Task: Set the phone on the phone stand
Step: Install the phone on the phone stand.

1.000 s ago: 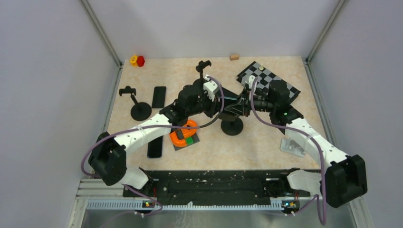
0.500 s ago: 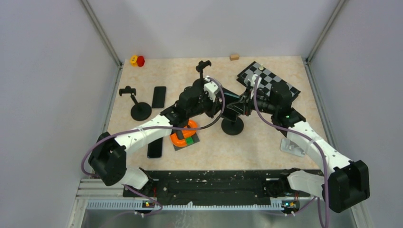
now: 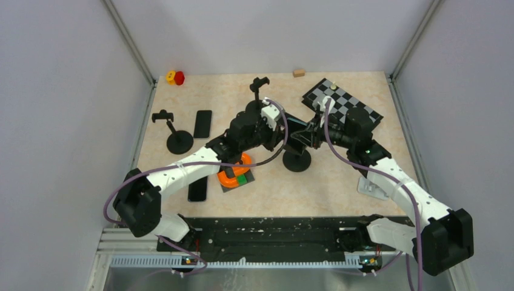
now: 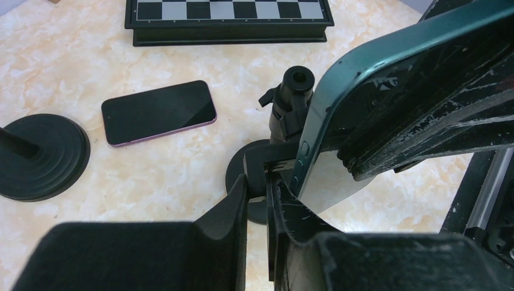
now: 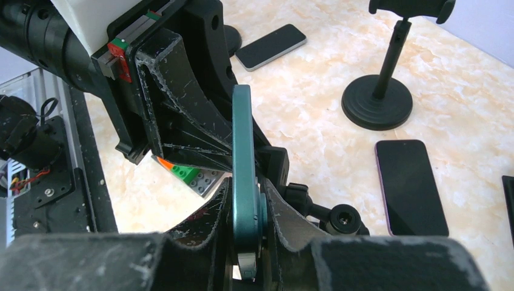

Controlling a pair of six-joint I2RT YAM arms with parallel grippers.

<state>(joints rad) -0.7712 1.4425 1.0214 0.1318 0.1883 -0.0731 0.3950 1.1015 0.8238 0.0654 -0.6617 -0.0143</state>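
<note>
The pale marbled table [image 3: 339,182] carried everything. A chessboard [image 3: 345,104] lay at its back right, and both arms reached in to meet just in front of it, over the middle of the table.

The phone stand [image 3: 297,160] stood under that meeting point on its round black base, with its pole and knob rising between the two wrists. Two more stands were around. One stood on the left [image 3: 179,141]. The other [image 3: 259,85] stood at the back, its base partly hidden behind the left arm.

The right gripper [image 5: 245,188] was clamped on the teal phone [image 5: 242,139], which it held on edge and tilted above the stand, the lower end just beside the clamp. The left gripper [image 4: 257,182] crowded the same spot. Its fingers were pinched nearly together on what looked like a black part of that clamp, close against the phone.

Spare phones lay flat: one near the left stand [image 3: 202,123], one partly under the left arm [image 3: 196,191], and one between the chessboard and the stand [image 4: 159,112].

An orange ring on a grey plate with a green brick [image 3: 233,176] sat beneath the left arm, and a white bracket [image 3: 373,185] lay under the right arm. A red and yellow piece [image 3: 176,77] and a small wooden block [image 3: 298,73] sat at the back edge.
</note>
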